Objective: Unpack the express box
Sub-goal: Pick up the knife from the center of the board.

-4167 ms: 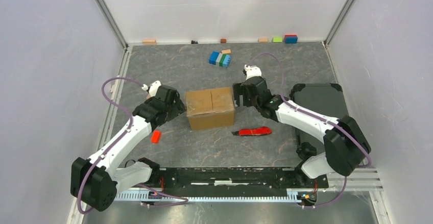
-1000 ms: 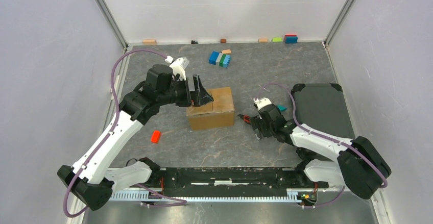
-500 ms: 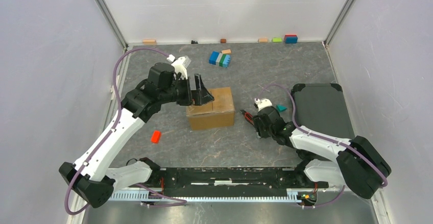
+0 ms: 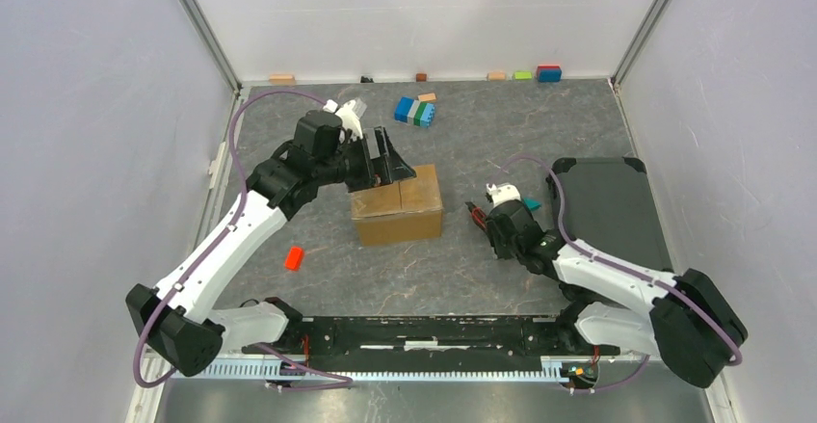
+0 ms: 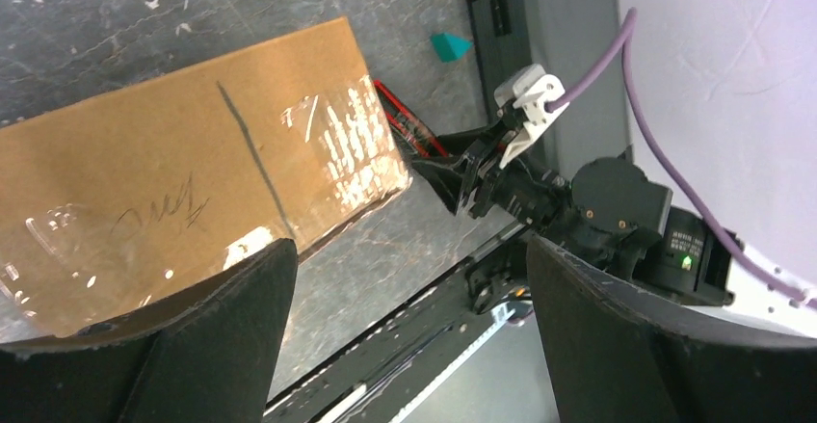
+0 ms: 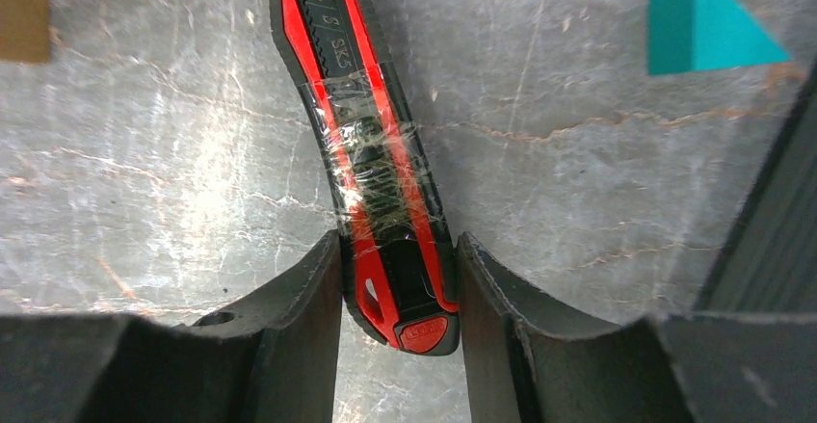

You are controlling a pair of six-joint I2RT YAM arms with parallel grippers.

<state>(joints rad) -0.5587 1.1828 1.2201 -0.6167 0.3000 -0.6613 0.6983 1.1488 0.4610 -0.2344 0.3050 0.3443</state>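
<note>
Compared with a few seconds ago, I am no longer bracketing the express box (image 4: 397, 201) from both sides. My left gripper (image 4: 390, 174) is now hanging over the box's far left top corner, a little farther back than a second ago. My right gripper (image 6: 397, 278) is down at the table to the right of the box. The utility knife (image 6: 371, 144), which was lying in front of the box, is now sitting between the box and the black tray (image 4: 602, 201).

I am clasping the knife with my right gripper. The fingers (image 6: 299, 298) are drawn in about halfway and are pressing against both sides of its red and black handle near the butt end. I cannot tell whether it is clear of the table. A teal block (image 6: 703, 23) is lying just beside the tray's edge.

I am keeping my left gripper spread wide, holding and touching nothing. The box is sitting mid-table with its flaps closed and clear tape shining across its top.
</note>
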